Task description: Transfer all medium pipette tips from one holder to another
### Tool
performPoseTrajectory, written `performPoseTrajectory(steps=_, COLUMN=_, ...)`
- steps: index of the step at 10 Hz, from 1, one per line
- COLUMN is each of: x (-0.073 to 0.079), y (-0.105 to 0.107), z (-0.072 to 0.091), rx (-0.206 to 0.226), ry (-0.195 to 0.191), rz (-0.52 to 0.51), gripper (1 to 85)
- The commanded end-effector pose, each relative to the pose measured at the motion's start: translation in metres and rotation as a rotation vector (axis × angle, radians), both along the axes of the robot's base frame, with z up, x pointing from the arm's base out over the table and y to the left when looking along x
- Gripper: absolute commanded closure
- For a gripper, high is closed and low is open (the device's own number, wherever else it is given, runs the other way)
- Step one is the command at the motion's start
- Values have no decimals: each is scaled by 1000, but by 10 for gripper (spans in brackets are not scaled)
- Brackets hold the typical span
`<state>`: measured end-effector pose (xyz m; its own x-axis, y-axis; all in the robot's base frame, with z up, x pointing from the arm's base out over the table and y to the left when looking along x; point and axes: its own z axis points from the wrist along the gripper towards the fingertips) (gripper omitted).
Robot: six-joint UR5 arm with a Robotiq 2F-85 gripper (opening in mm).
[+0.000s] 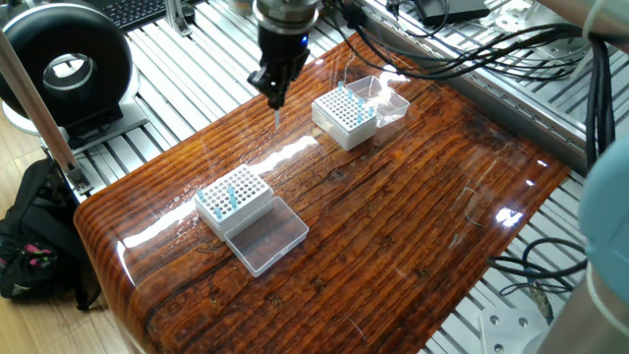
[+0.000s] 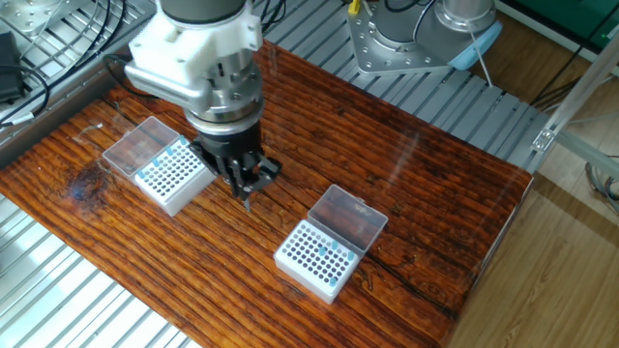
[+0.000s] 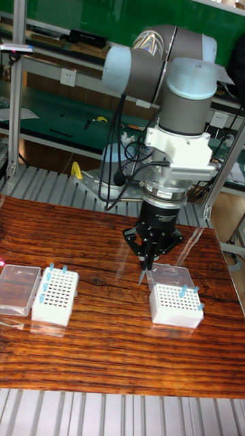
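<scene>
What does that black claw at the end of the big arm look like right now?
The black two-finger gripper hangs from a silver cylindrical wrist, pointing straight down above the glossy wooden table. Its dark fingers taper together and pinch a slender pale-blue pipette tip, which sticks out below them. It hovers beside the white grid holder with the clear hinged lid, touching neither holder nor table.

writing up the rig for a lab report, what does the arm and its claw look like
The UR5 arm has silver-grey tube segments with pale blue joint caps. A white ribbed block sits at the wrist above a black cylindrical body tapering into the black two-finger claw. Black cables loop beside the arm, and a small blue light shows on the claw body.
</scene>
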<state>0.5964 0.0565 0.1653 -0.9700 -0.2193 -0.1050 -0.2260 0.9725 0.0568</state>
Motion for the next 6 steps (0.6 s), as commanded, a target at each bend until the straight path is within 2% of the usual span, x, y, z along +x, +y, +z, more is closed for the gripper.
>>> performPoseTrajectory(steps=1, x=6, y=-52, z=-2, rx=-32, ry=7, rz=89, gripper=810)
performPoseTrajectory(steps=3, x=-2, y=-87, z=-5, rx=-66, ry=12, rz=146, gripper=807)
performPoseTrajectory(steps=6, x=-8, y=-121, z=-6, rx=-96, ry=11, rz=196, gripper=807)
